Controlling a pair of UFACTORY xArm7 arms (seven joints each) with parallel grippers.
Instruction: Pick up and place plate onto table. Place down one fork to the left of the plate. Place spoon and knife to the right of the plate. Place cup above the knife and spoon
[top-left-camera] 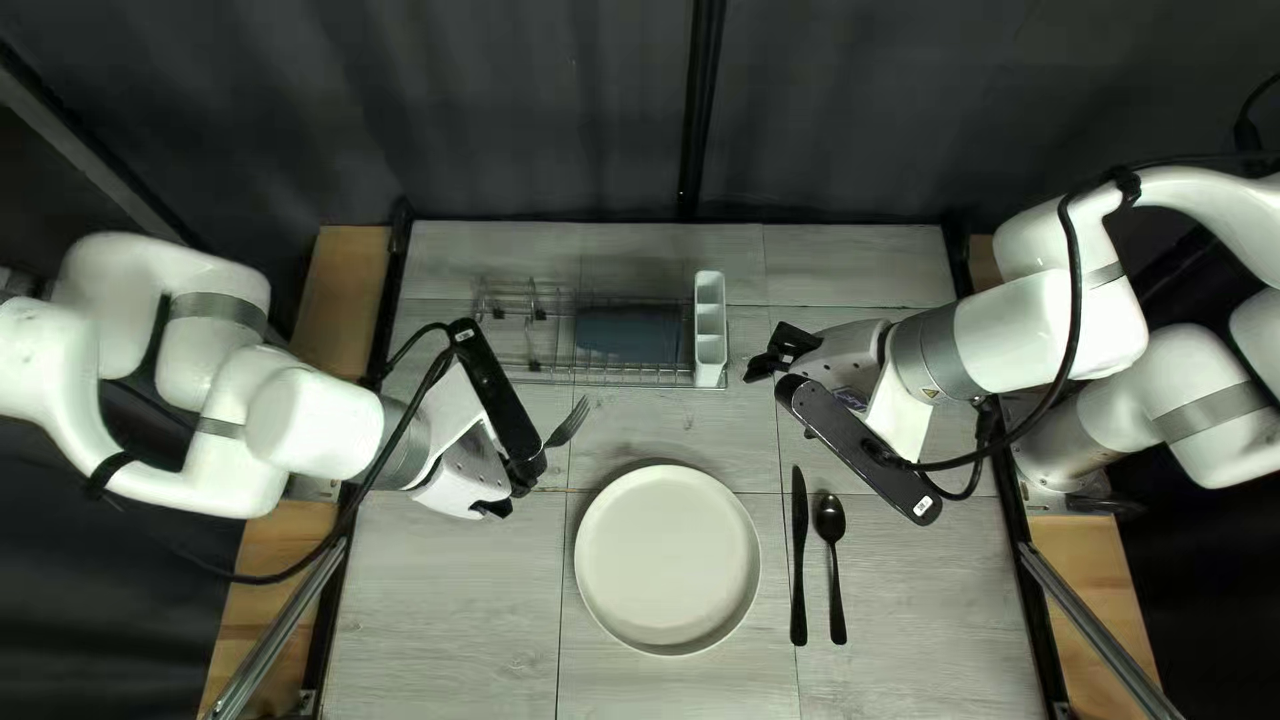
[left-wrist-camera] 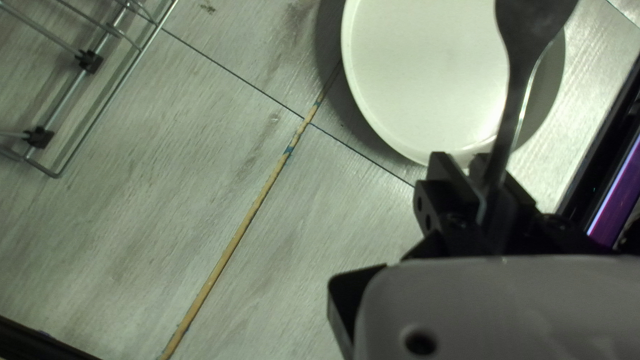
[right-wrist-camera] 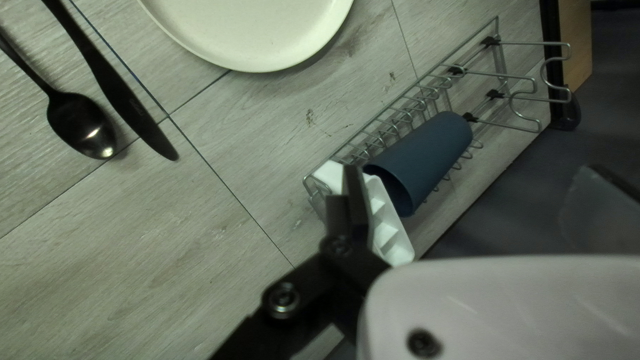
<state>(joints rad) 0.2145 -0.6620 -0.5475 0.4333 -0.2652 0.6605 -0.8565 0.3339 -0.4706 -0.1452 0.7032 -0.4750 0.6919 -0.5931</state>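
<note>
My left gripper [top-left-camera: 531, 462] is above the table, left of the plate [top-left-camera: 667, 559], with the fork [top-left-camera: 570, 423] in it. In the left wrist view the left gripper [left-wrist-camera: 475, 175] is shut on the fork [left-wrist-camera: 517, 73], whose broad end extends over the plate [left-wrist-camera: 427, 73]. Knife [top-left-camera: 799, 554] and spoon [top-left-camera: 834, 560] lie right of the plate, knife nearer. The blue cup [top-left-camera: 630, 331] lies on its side in the wire rack. My right gripper [top-left-camera: 771, 368] is beside the rack; in the right wrist view the right gripper [right-wrist-camera: 475, 183] stands open, the cup [right-wrist-camera: 427, 160] ahead, ungripped.
The wire rack [top-left-camera: 534, 376] stands toward the table's far edge, a white compartment holder [top-left-camera: 711, 331] at its right end. The holder's visible compartments contain no cutlery. My right arm's black-sided gripper body overhangs the table just beyond the knife and spoon.
</note>
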